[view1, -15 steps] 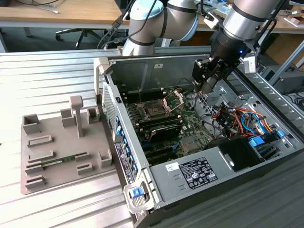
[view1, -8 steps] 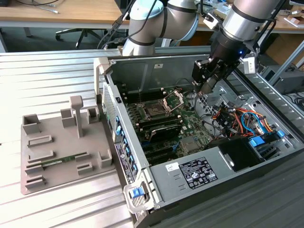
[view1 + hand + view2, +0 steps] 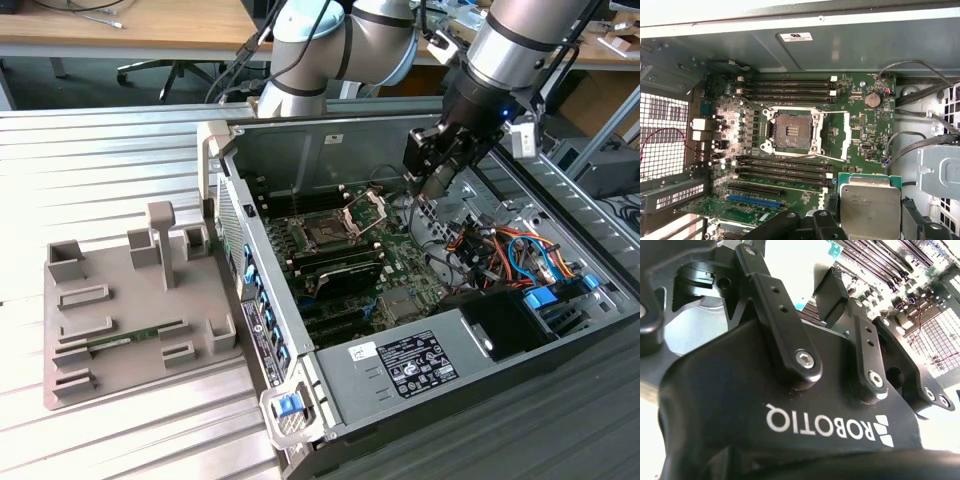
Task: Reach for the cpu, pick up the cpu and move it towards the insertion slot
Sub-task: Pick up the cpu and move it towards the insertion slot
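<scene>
on the exterior view's left a grey fixture tray lies on the ribbed metal bench, with a long thin green memory stick resting in one of its grooves. to its right stands the open computer case, its green motherboard exposed. near the middle of the board sits the insertion slot, a dark square socket in a silver frame, with its hinged bracket swung up and open. in the first wrist view the insertion slot is bare inside, with long black memory slots running on either side of it. further toward the exterior view's right the hand hangs over the board's far edge, above bundled orange and blue cables. in the first wrist view the cpu, silvery face with a thin rim, sits just beside the dark fingers and well apart from the socket. it looks held up off the board, though the contact itself is hidden, so i cannot tell whether the hand is clamped on it. in the second wrist view the hand's black linkages stand close before the lens.
</scene>
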Action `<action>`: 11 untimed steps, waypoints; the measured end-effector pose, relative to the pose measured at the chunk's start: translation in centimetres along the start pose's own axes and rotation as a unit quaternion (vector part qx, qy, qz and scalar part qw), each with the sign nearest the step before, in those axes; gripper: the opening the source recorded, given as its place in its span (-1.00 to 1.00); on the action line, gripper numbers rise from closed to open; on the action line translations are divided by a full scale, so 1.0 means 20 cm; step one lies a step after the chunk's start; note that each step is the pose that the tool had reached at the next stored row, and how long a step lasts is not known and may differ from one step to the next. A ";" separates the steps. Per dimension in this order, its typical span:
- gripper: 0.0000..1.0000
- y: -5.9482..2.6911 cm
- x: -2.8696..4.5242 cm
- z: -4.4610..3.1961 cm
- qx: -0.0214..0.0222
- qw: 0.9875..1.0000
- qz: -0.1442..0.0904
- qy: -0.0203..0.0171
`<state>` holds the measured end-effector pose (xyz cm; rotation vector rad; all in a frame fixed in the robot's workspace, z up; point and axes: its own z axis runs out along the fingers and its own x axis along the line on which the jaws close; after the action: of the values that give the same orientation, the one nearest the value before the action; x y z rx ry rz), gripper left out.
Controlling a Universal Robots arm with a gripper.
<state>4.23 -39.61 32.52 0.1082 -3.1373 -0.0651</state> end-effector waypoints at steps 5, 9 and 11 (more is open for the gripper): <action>0.10 0.000 0.000 0.008 0.000 1.000 0.000 0.000; 0.10 -0.001 0.000 0.015 0.000 1.000 0.000 0.000; 0.10 -0.001 0.000 0.018 0.000 1.000 0.000 0.000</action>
<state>4.23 -39.61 32.17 0.1082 -3.1373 -0.0650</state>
